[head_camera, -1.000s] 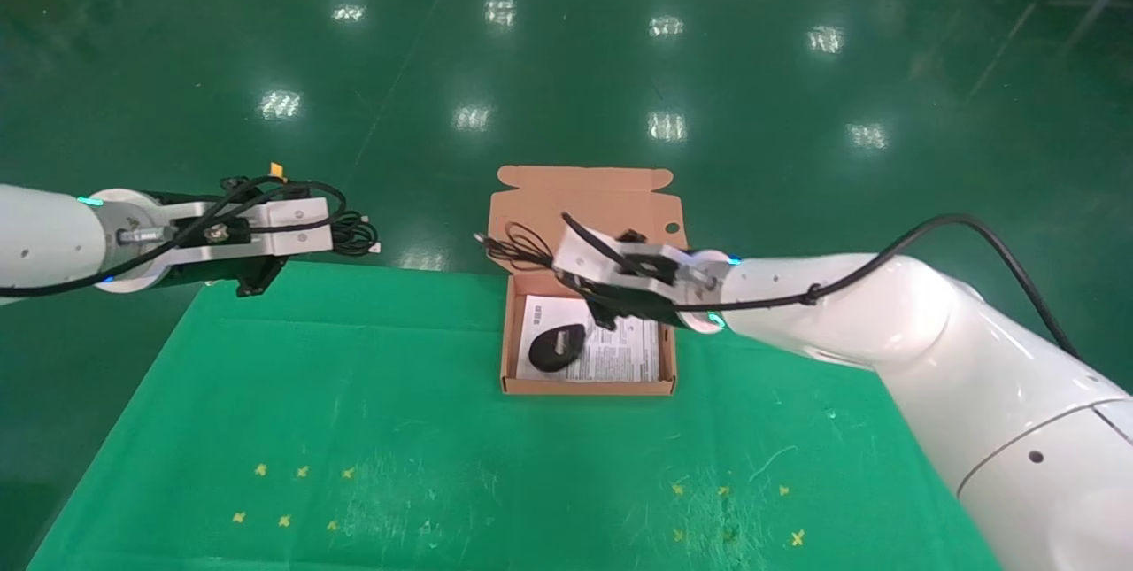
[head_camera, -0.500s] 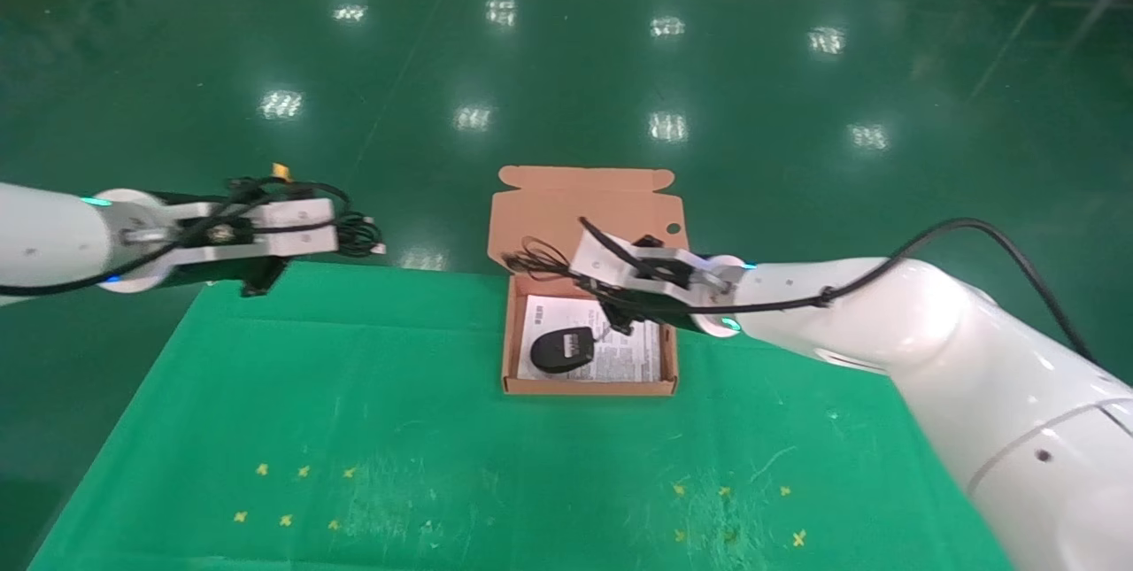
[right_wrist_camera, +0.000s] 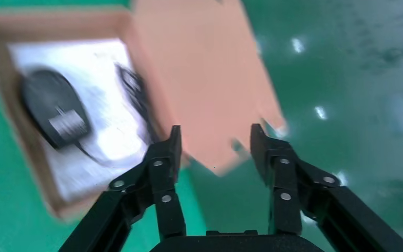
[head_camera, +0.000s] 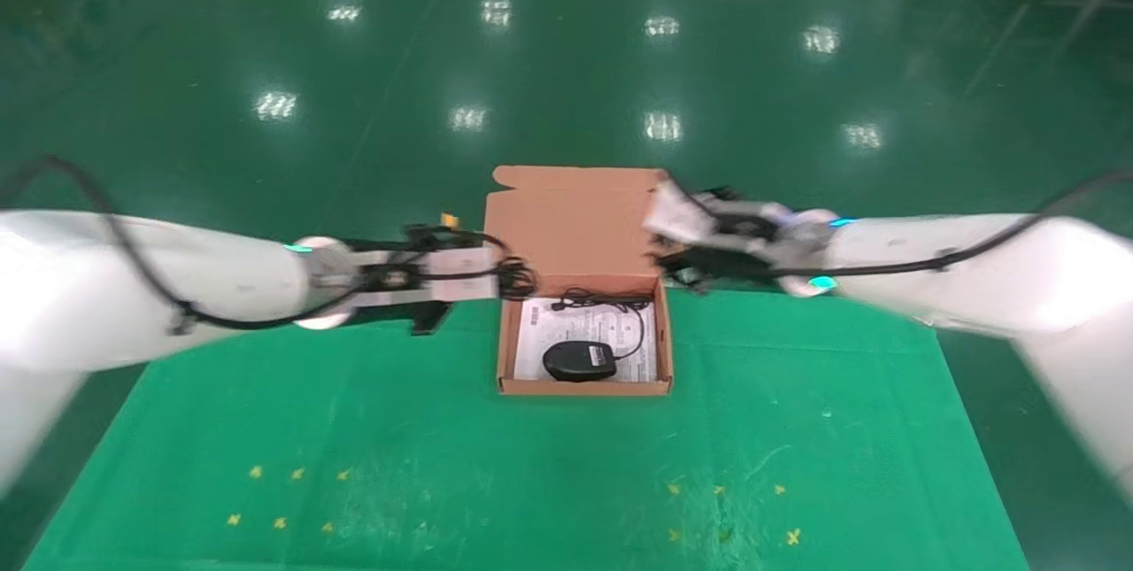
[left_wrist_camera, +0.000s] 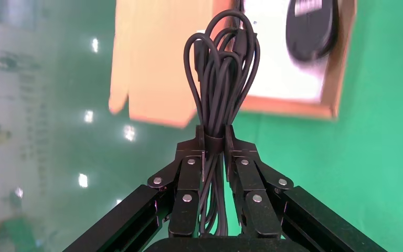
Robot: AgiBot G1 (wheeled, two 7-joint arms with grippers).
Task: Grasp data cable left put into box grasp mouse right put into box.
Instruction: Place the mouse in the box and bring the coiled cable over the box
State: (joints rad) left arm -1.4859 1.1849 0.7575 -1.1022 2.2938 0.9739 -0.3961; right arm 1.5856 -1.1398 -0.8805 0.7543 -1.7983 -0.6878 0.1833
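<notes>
Box (head_camera: 575,217): shallow orange-brown cardboard mailer, standing open near the far edge of the green table cover (head_camera: 443,447), its lid raised at the far side; a white printed sheet (head_camera: 531,341) lines the floor of the tray. Mouse (head_camera: 580,361): small black oval wired type, lying on that sheet inside the box toward the near wall, underside label facing up in the right wrist view; its thin black cord (head_camera: 620,310) runs in a loose loop across the far part of the tray, all within the walls. Data cable (left_wrist_camera: 221,68): black, wound as a long flat bundle, carried off the table and not in the box; its looped end reaches toward the left wall of the box, and in the head view it appears just outside that wall, at the far left corner. Left gripper (left_wrist_camera: 215,144): clamped on the data cable at the bundle's waist, with loops projecting beyond the fingertips; held tilted downward just left of the box, above the far edge of the cover. Right gripper (right_wrist_camera: 215,142): fingers apart with nothing between them; positioned at the far right corner of the box beside the raised lid, clear of the mouse, with the open tray visible beyond it.
</notes>
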